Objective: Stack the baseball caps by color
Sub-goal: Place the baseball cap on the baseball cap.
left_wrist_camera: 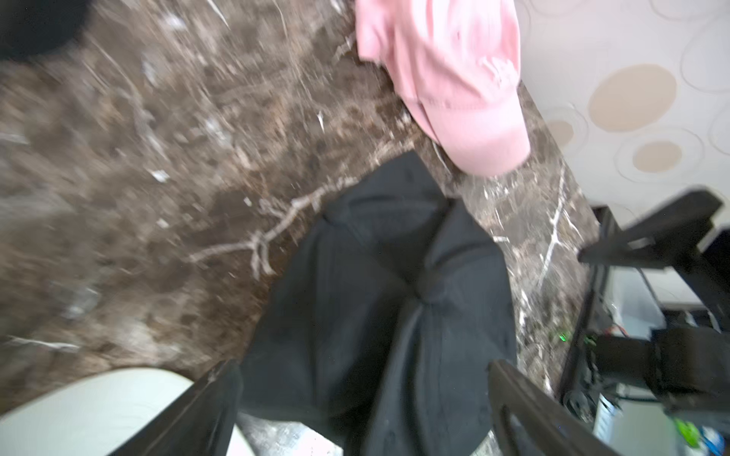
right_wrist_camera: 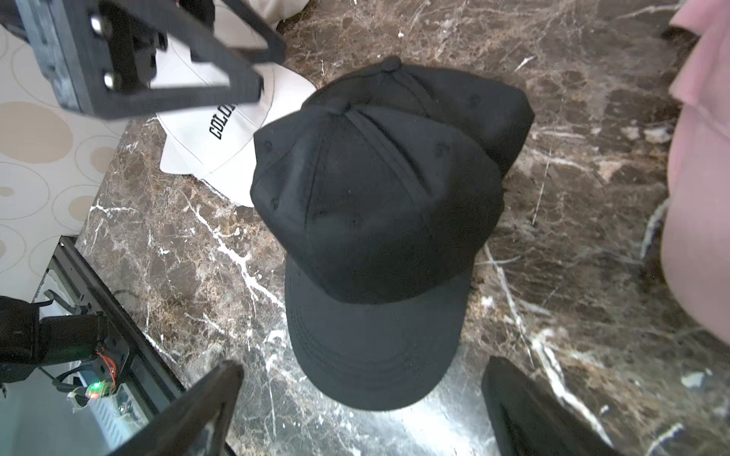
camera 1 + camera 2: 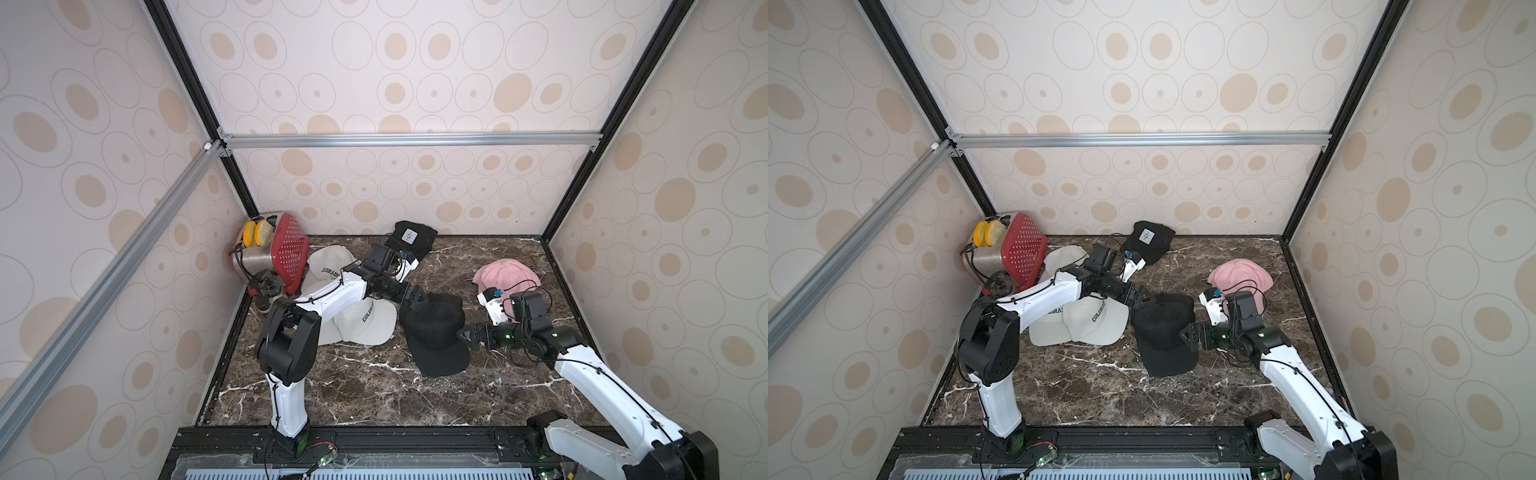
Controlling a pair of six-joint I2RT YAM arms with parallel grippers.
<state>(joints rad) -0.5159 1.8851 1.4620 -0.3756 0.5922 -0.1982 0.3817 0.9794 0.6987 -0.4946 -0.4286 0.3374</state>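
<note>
Two black baseball caps lie stacked mid-table, the lower one peeking out behind the upper. My left gripper is open just over the stack's back edge, black fabric lying loose between its wide jaws. My right gripper is open at the stack's right side, holding nothing. A black cap with a white patch lies at the back. White COLORADO caps sit left under the left arm. Pink caps sit right.
A red and steel toaster with bread slices stands in the back left corner, a small dark jar in front of it. Patterned walls close three sides. A black rail runs along the table's front edge.
</note>
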